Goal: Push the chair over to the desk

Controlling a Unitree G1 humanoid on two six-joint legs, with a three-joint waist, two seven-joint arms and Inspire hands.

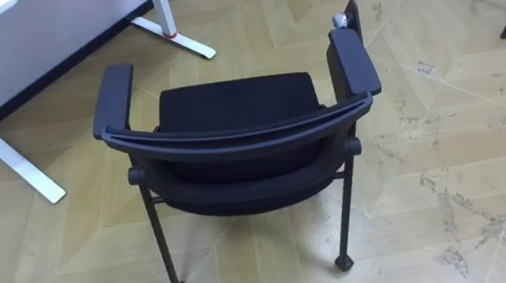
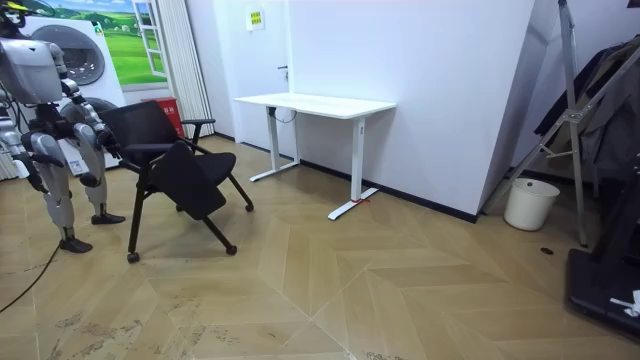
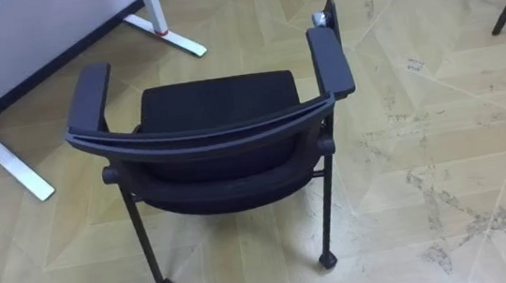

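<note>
The robot is standing upright at the room view's left, legs set apart, facing toward that view's right. Both arms are coming down from the shoulders close to the torso, elbows bending, forearms reaching forward and slightly down at about waist level. The right hand point(image 2: 108, 146), on the side nearer the camera, is leading out in front of the body. The left hand point(image 2: 100, 131) is holding just beside it, on the far side.
</note>
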